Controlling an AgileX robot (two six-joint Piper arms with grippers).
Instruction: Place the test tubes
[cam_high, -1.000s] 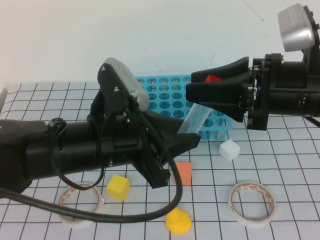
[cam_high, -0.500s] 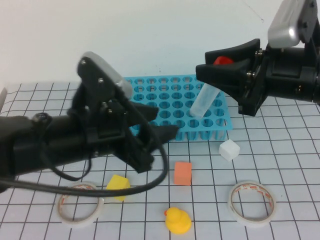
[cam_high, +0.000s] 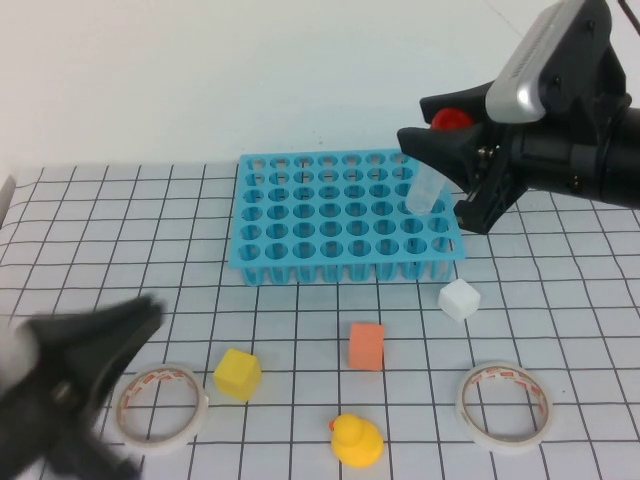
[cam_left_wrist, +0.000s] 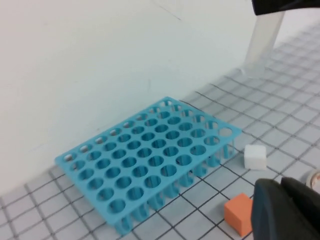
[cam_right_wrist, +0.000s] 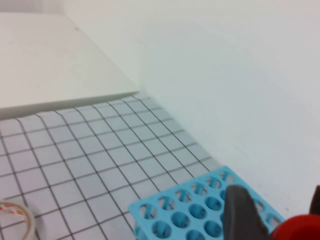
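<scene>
Test tube (cam_high: 426, 188) clamped in right gripper (cam_high: 415, 121) over rack (cam_high: 330, 268) corner, left gripper (cam_high: 138, 318) closed beside tape roll (cam_high: 165, 373)

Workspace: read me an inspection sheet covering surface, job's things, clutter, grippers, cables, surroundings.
Surface: gridded white table.
Job's things: blue rack, holes look empty; red-capped tube hanging over its right edge.
Clutter: two tape rolls, yellow cube, orange cube, white cube, duck.
Grippers: left gripper shut, empty, low at front left; right gripper shut on tube above rack.
Cables: nothing seen.
Surroundings: plain white wall.
</scene>
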